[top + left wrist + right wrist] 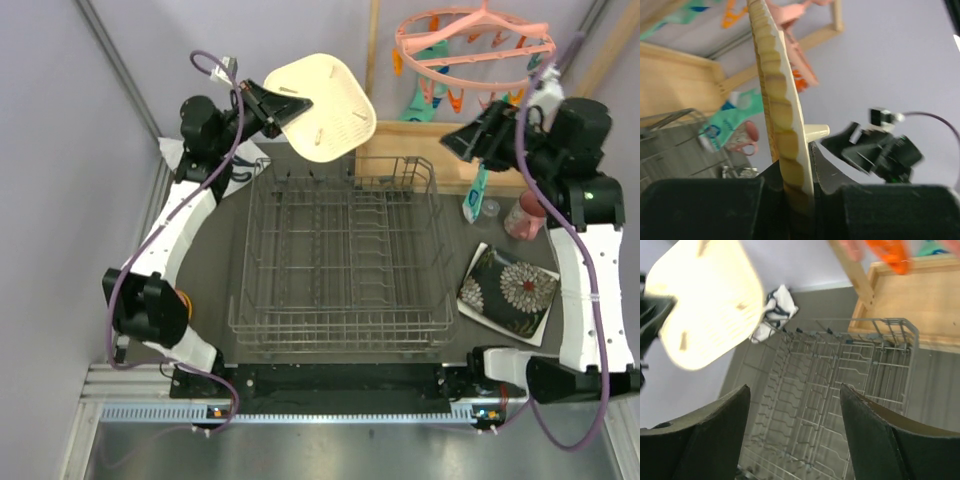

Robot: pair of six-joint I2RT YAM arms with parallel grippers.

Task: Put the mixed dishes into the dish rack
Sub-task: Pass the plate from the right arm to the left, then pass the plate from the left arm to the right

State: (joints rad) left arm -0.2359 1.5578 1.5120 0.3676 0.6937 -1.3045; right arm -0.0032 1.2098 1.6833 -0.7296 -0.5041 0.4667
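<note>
Plate, cream plastic, clamped in left jaws, raised near dish rack; right jaws apart, empty.

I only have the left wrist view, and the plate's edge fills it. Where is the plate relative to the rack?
Observer: In the top view the plate is held up in the air. It shows just past the rack's far edge, toward its left end.
Operator: Is anything loaded in the rack?
Observer: No. The top view shows only bare prongs, with no dish in any row.
</note>
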